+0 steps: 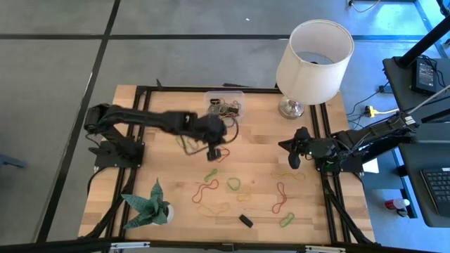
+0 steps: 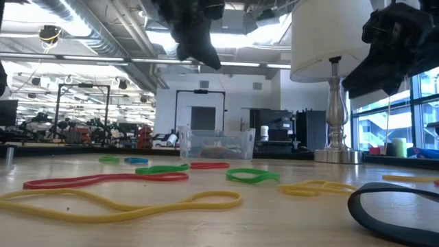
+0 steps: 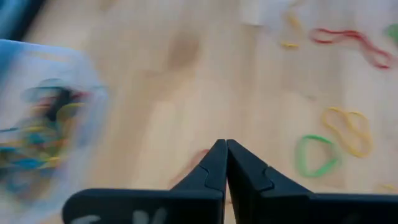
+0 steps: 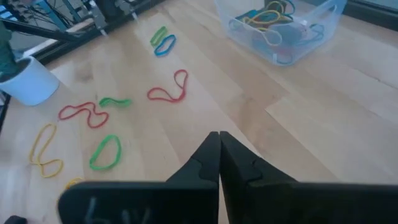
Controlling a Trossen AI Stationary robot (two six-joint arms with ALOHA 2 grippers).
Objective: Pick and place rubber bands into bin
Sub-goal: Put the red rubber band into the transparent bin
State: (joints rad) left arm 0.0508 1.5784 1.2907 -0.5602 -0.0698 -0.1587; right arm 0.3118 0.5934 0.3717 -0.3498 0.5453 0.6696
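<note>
Left gripper (image 3: 225,144): hung above the middle of the table, fingers pressed together, nothing pinched between them.
Right gripper (image 4: 219,137): waited over the right side of the table, tips closed on nothing.
Bin (image 1: 225,98): stood at the far edge of the table, just beyond the left gripper; held a tangle of coloured bands.
Rubber bands (image 1: 206,187): lay scattered on the wood on the near side of both grippers, in red, green and yellow; a red loop (image 4: 168,90) and a green one (image 4: 104,151) lay ahead of the right gripper.
Lampshade (image 1: 313,51): white, on a metal stand, beyond the right gripper at the far right corner.
Plant (image 1: 149,204): green paper leaves in a white pot, well to the near left of the left gripper.
Black block (image 1: 245,221): on the near edge, among the bands.
Writing: none legible on bin, lamp or arms.
</note>
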